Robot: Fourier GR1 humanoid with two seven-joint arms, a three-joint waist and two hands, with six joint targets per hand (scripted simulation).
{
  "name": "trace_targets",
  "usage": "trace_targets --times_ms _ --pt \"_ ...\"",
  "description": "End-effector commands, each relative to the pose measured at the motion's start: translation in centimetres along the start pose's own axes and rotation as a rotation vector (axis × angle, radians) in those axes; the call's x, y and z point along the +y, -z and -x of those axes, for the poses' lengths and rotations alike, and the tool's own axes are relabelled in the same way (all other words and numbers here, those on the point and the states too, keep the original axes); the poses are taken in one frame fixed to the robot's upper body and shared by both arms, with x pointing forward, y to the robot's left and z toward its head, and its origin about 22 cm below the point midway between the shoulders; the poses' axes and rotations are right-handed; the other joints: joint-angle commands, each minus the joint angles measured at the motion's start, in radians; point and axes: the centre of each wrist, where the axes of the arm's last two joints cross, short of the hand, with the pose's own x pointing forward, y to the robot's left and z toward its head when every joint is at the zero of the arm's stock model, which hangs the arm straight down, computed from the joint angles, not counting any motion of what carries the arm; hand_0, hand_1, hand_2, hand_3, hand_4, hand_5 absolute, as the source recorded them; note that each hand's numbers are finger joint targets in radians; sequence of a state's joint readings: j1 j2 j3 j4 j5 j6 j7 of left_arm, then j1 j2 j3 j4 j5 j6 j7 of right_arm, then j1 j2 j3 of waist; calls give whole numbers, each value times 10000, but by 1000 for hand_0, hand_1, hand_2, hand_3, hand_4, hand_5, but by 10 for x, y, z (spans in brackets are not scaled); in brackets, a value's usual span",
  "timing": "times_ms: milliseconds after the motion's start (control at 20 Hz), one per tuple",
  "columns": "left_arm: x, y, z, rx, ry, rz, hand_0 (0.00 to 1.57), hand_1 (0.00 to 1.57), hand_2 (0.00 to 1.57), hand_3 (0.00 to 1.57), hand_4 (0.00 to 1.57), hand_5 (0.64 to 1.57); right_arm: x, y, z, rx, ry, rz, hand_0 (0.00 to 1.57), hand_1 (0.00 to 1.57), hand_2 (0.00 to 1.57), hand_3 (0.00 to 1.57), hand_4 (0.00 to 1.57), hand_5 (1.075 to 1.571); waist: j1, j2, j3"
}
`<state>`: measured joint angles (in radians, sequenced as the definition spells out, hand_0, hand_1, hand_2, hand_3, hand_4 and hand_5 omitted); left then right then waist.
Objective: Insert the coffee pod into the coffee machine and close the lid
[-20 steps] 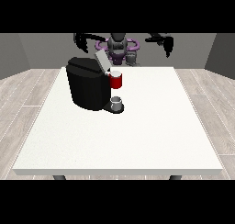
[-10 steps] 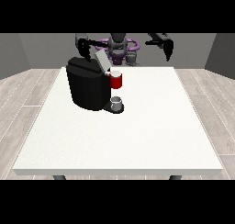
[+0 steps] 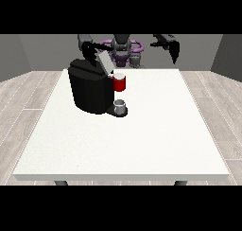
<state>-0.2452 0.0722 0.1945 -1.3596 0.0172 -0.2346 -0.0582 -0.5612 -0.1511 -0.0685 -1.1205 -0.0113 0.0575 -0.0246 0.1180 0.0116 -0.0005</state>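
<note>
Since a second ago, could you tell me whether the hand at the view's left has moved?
Yes. The hand has dropped towards the coffee machine.

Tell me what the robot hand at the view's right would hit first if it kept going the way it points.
That robot hand points downward, so probably the far right part of the white table; nothing else shows below it. Depth is unclear.

One bulky black coffee machine [image 3: 90,90] with one raised grey lid [image 3: 105,63] is seen left of centre. One red cylindrical pod [image 3: 120,83], one small grey cup [image 3: 120,106] and one white table [image 3: 156,130] are counted.
</note>
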Motion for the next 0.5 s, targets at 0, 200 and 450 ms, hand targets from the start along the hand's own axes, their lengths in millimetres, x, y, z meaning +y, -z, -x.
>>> trace_targets --times_ms 0,200,450 --pt "-6 9 -11 -317 39 -311 0 0 0 0 0 1571 9 13 -10 -37 8 -225 0 0 0 0 0 1571 -128 257 5" --pt "9 4 -13 -537 346 -57 0 0 0 0 0 1571 10 15 -2 -650 -102 -68 0 0 0 0 0 1571 94 797 5" --pt "12 -4 -7 -426 481 -146 0 0 0 0 0 1571 15 14 1 -469 -363 -443 0 0 0 0 0 1571 98 688 4"
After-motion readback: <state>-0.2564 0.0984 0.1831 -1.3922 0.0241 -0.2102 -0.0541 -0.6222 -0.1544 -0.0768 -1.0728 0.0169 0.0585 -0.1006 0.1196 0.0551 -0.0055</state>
